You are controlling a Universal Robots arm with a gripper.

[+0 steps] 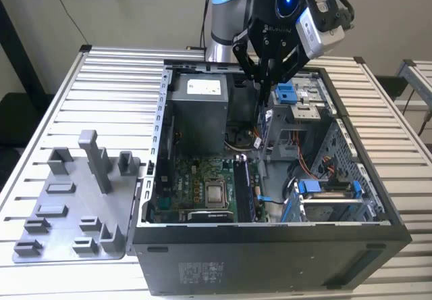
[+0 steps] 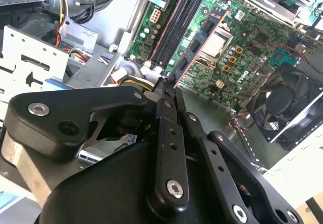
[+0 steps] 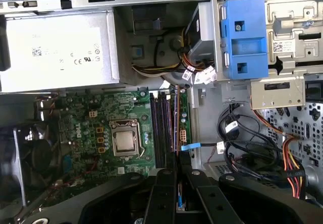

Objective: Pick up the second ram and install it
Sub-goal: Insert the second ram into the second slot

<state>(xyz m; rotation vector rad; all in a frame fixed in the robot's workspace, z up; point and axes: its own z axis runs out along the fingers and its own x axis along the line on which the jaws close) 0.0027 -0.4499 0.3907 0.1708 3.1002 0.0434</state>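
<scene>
At the upper centre of the exterior view, the black two-fingered gripper [image 1: 263, 77] is clamped tight on the second ram [image 1: 260, 107], a thin dark stick hanging edge-down over the open black computer case [image 1: 270, 259]. Installation looks to be in hand: the stick hovers above the long black memory slots [image 3: 160, 128], not yet seated. Seating calls for a square, straight descent. Room is tight, with the grey metal drive cage [image 3: 202, 113] and black cables [image 3: 237, 138] just beside the slots.

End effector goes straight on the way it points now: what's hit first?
Probably the memory slots beside the CPU socket, with the second ram held in the end effector touching first. The way there looks free, though depth is unclear.
</scene>
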